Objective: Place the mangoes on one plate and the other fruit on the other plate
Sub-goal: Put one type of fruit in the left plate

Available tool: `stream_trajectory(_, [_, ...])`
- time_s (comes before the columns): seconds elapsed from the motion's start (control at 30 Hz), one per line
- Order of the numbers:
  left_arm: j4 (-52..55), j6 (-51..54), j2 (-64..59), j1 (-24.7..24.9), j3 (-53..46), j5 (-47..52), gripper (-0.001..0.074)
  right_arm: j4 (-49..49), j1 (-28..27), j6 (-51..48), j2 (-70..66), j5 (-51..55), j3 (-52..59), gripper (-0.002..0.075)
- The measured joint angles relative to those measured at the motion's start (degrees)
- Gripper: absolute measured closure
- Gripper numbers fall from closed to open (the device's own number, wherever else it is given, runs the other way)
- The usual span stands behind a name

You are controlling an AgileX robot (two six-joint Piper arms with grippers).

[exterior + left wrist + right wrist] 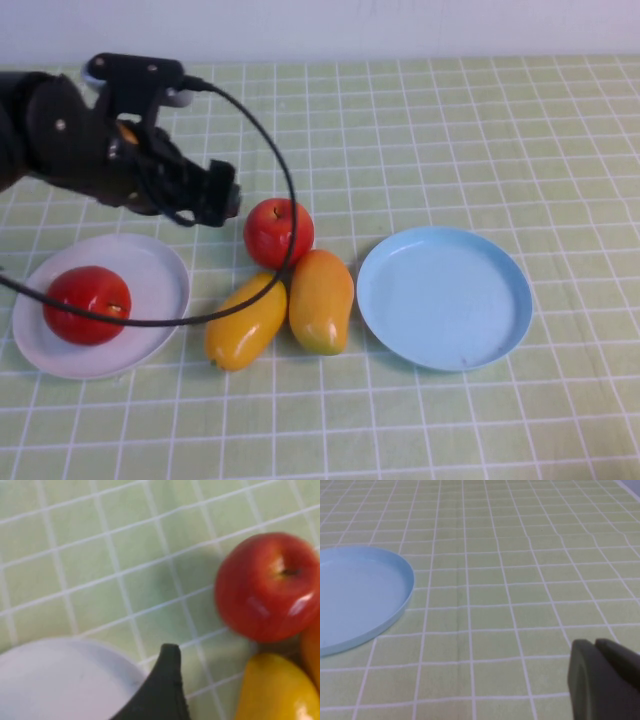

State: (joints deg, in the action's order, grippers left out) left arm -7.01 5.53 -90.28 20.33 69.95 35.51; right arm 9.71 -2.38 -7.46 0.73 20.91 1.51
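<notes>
Overhead, surface: a green checked cloth [450,130] with white grid lines covered the surface, and a pale wall ran along the far edge.
Left hand: the left hand [215,195] hung above the cloth between the white plate [160,265] and the loose apple [278,232]; it was wide open, and nothing showed in its grip.
Right hand: the right hand [602,680] sat low over bare cloth near the blue plate [444,297], its two fingers pressed together on nothing.
Apples: one apple [87,304] lay on the white plate; the loose one touched the orange mango [321,300].
Mangoes: the yellow mango [246,321] lay against the orange one, both on the cloth between the plates.
Only from the wrists: the left wrist view showed one dark fingertip [167,680] by the white rim; the right hand appeared only in its own view.
</notes>
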Motion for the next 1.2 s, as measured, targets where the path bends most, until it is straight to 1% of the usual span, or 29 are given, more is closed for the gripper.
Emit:
stream_trajectory(0.1, [-1.83, 0.56, -4.97, 3.06, 4.91, -0.27, 0.0066, 0.0, 0.0, 0.0, 0.0, 0.0, 0.0, 0.0743])
stream_trajectory(0.17, [-2.82, 0.8, -8.34, 4.08, 9.02, 0.29, 0.0066, 0.0, 0.0, 0.0, 0.0, 0.0, 0.0, 0.0743])
stream_trajectory(0.33, [-6.32, 0.79, -16.85, 4.34, 17.85, 4.02, 0.0066, 0.0, 0.0, 0.0, 0.0, 0.0, 0.0, 0.0743])
stream_trajectory(0.53, [-6.79, 0.79, -23.83, 4.73, 24.79, 7.8, 0.0066, 0.0, 0.0, 0.0, 0.0, 0.0, 0.0, 0.0743])
stream_trajectory(0.67, [-6.39, 0.79, -25.94, 4.85, 27.05, 10.08, 0.0066, 0.0, 0.0, 0.0, 0.0, 0.0, 0.0, 0.0743])
stream_trajectory(0.9, [0.23, 0.79, -26.55, 4.85, 27.49, 11.36, 0.0066, 0.0, 0.0, 0.0, 0.0, 0.0, 0.0, 0.0743])
stream_trajectory(1.2, [-1.72, 0.79, -27.88, 5.05, 27.49, 11.73, 0.0066, 0.0, 0.0, 0.0, 0.0, 0.0, 0.0, 0.0743])
